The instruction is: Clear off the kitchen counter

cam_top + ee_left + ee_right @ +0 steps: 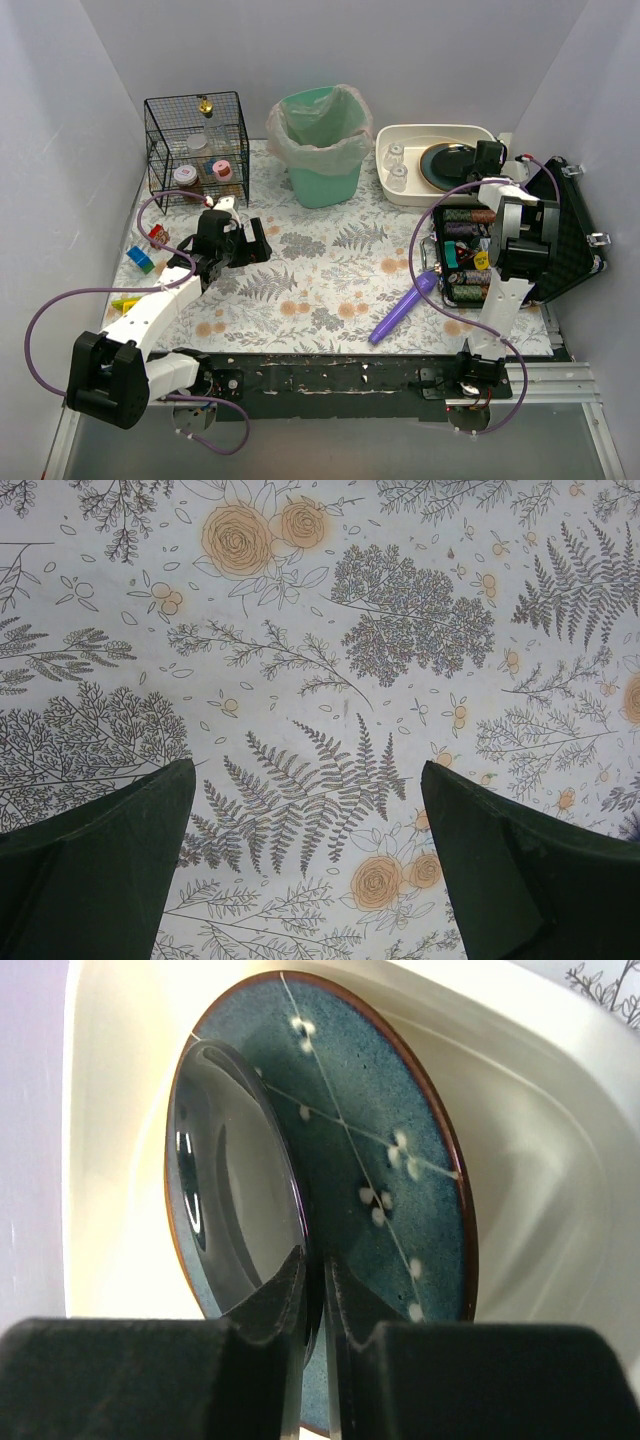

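right gripper pinches the rim of a small glossy dark plate over a teal speckled plate in the white plastic basin; a sloppy release could clatter and chip them. left gripper gapes wide just above the fern-printed kitchen counter

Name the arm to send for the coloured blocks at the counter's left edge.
Left. The left gripper hovers over the counter with jaws open and empty, nearest the blocks. The right gripper is in the basin, jaws pinching a dark dish.

Bright even light, glare on black dish
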Controlling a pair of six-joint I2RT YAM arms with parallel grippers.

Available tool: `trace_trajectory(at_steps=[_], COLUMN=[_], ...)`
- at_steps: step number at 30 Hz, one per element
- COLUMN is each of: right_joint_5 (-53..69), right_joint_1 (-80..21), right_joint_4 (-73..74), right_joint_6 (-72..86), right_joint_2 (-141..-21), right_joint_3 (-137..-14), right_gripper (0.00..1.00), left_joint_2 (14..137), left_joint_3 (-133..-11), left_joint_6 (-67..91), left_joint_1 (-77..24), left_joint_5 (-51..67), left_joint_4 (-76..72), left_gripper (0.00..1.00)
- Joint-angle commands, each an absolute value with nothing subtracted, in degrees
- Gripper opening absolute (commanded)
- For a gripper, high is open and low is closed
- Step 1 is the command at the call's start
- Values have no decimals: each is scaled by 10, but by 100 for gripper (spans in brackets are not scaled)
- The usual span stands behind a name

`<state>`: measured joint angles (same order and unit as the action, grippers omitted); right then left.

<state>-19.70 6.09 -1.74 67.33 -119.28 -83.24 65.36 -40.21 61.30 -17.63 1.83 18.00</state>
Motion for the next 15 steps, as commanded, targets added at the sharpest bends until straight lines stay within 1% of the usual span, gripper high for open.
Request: trace_trajectory(at_steps=[1, 5, 9, 10, 13, 15], right_joint_5=[-187, -180, -184, -183, -187, -193], right_joint_1=[67, 67, 66, 67, 67, 68], right_joint_4=[-3, -1, -1, -4, -9, -9], right_joint_6=[671, 668, 657, 651, 638, 630], right_joint_2=[-1199, -1199, -1188, -1183, -1165, -1149], right_joint_3=[-866, -869, -862, -859, -848, -839], right_gripper=[19, 29, 34, 39, 45, 52], left_joint_2=[650, 646, 644, 645, 643, 643], left_joint_3=[-413, -410, -411, -411, -411, -411], left_joint_6=[604, 602, 602, 602, 602, 603], left_joint_1=[-174, -175, -174, -174, -174, -174], left_joint_5=[11, 13, 14, 13, 16, 15], left_joint_4=[179, 179, 179, 179, 179, 179], left_gripper=[97, 97, 97, 97, 98, 98])
